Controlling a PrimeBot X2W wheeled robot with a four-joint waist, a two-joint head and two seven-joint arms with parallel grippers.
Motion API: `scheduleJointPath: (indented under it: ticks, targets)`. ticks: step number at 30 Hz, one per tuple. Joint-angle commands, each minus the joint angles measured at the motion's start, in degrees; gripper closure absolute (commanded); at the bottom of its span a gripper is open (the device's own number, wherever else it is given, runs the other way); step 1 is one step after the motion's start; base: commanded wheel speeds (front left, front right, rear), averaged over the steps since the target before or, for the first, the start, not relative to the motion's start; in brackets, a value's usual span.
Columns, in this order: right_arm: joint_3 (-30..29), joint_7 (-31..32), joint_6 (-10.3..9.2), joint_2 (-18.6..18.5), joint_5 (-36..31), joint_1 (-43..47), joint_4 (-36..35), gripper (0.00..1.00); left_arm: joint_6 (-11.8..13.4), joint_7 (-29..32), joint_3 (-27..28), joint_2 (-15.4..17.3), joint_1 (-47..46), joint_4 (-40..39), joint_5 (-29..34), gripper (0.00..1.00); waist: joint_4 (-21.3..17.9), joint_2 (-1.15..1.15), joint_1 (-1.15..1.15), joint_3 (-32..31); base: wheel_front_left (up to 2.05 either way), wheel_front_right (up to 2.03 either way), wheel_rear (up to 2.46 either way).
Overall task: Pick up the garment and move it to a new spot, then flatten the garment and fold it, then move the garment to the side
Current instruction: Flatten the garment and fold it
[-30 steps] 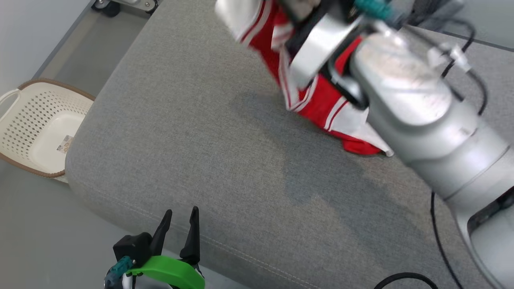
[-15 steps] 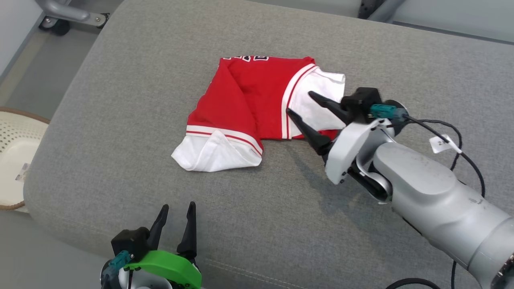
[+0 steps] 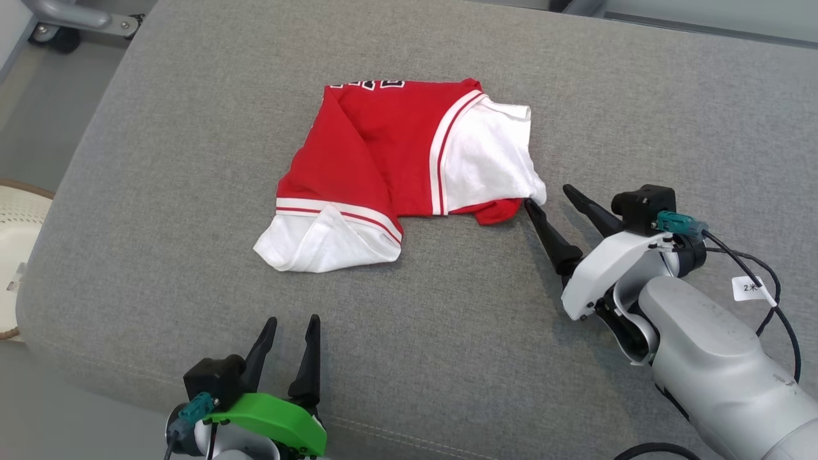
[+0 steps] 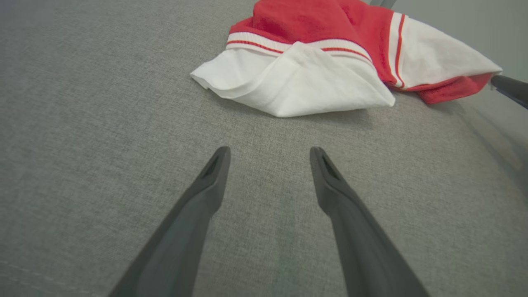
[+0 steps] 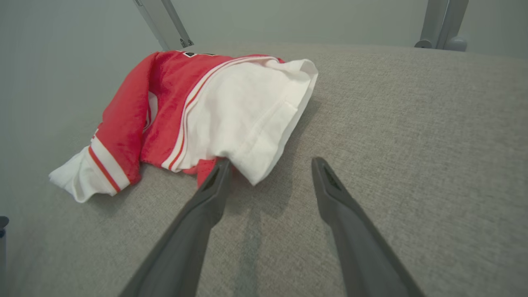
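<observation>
A red and white garment (image 3: 396, 166) lies crumpled on the grey cushioned surface (image 3: 192, 191), with white sleeves at its lower left and right. It also shows in the left wrist view (image 4: 330, 53) and the right wrist view (image 5: 198, 107). My right gripper (image 3: 548, 197) stands open just right of the garment's lower right corner, its left fingertip (image 5: 220, 167) touching the cloth edge, the white corner poking in between the fingers, not gripped. My left gripper (image 3: 291, 326) is open near the surface's front edge, well short of the garment, and is empty (image 4: 268, 152).
A pale perforated basket (image 3: 16, 255) sits on the floor at the far left. A metal frame with a wheel (image 3: 70, 22) stands beyond the surface's top left corner. Black cables (image 3: 760, 281) trail from the right wrist.
The right gripper let go of the garment, which now lies on the surface, and drew back to the right and toward me. The head camera shifted. The left gripper moved a little sideways.
</observation>
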Motion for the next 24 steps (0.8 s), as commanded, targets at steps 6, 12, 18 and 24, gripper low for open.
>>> scheduleJointPath:
  ticks: [6, 12, 18, 24]
  targets:
    - [-1.9, -0.1, -0.05, 0.7, -2.2, 1.3, -0.4, 0.0, -0.1, 0.0, 0.1, 0.1, -0.3, 0.0, 0.0, 0.0, 1.6, -0.01, 0.0, 1.0, 0.0, 0.0, 0.0]
    - [-3.9, -0.2, -0.05, 1.1, -4.7, 0.2, -0.5, 0.55, 0.2, 0.0, 0.0, 0.1, -0.7, -0.3, -0.4, 0.0, 1.9, -0.01, 0.0, 1.5, 0.0, 0.0, 0.0]
    - [-5.9, -0.2, -0.05, 1.0, -7.7, 0.6, -1.3, 1.0, 0.3, 0.0, -0.3, 0.1, -0.9, -0.5, -1.0, 0.0, 1.7, -0.01, 0.0, 1.9, 0.0, 0.0, 0.0]
    - [-8.4, -0.2, -0.05, 0.8, -9.6, 0.2, -2.7, 1.0, 0.3, 0.0, 0.0, 0.1, -1.1, -0.7, -1.2, 0.0, 1.6, -0.01, 0.0, 2.3, 0.0, 0.0, 0.0]
